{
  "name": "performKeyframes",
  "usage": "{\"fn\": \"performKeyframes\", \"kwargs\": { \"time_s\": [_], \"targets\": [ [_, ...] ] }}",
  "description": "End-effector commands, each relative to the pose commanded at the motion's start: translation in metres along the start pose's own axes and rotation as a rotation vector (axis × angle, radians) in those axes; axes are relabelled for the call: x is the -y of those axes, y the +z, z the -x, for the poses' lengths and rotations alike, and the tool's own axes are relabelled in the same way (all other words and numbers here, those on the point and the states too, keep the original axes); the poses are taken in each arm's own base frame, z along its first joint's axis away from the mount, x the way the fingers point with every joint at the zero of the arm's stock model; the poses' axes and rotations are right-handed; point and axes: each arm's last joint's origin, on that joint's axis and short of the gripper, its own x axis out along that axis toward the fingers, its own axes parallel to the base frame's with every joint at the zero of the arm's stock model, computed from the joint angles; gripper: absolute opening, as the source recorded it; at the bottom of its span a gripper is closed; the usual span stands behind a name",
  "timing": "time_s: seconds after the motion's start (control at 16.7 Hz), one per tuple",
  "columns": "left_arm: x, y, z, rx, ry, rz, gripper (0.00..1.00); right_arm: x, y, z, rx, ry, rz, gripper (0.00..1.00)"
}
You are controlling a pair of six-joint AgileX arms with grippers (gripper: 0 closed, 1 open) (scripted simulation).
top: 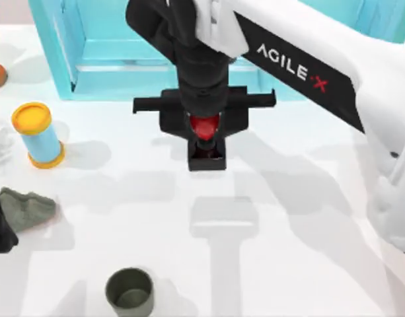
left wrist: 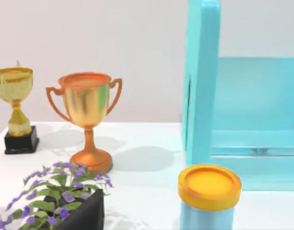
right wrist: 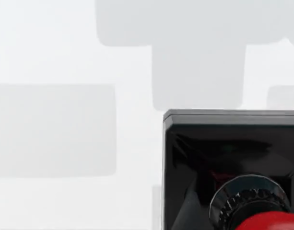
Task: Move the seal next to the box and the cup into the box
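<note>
The seal (top: 207, 157), with its black base and red knob, is at the table's middle, just in front of the turquoise shelf. My right gripper (top: 204, 130) comes down from above and is shut on the seal's red knob. In the right wrist view the seal (right wrist: 233, 158) hangs over the white table, and its shadow lies farther off. The dark olive cup (top: 129, 292) stands upright near the front edge, left of centre, well apart from the gripper. The box is out of view. My left arm is parked off the left side.
A turquoise shelf unit (top: 103, 59) spans the back. A blue cylinder with yellow ends (top: 38, 135) stands at the left, and also appears as the cylinder (left wrist: 209, 191). A potted plant (top: 20, 210), an orange trophy (left wrist: 87, 120) and a gold trophy (left wrist: 15, 110) crowd the left edge.
</note>
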Motion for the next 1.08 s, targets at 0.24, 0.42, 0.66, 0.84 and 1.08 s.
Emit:
{"fn": "performKeyframes", "kwargs": {
  "time_s": [0.24,0.42,0.66,0.84,1.08],
  "targets": [
    [0.0,0.0,0.0,0.0,0.0,0.0,1.0,0.031,-0.009,0.018,0.008,0.008,-0.004,0.0],
    [0.0,0.0,0.0,0.0,0.0,0.0,1.0,0.044,-0.013,0.028,0.026,0.025,-0.008,0.0],
    [0.0,0.0,0.0,0.0,0.0,0.0,1.0,0.046,-0.014,0.029,0.029,0.027,-0.008,0.0],
    [0.0,0.0,0.0,0.0,0.0,0.0,1.0,0.047,-0.015,0.029,0.024,0.024,-0.004,0.0],
    [0.0,0.0,0.0,0.0,0.0,0.0,1.0,0.079,-0.018,0.042,0.031,0.035,-0.006,0.0]
  ]
}}
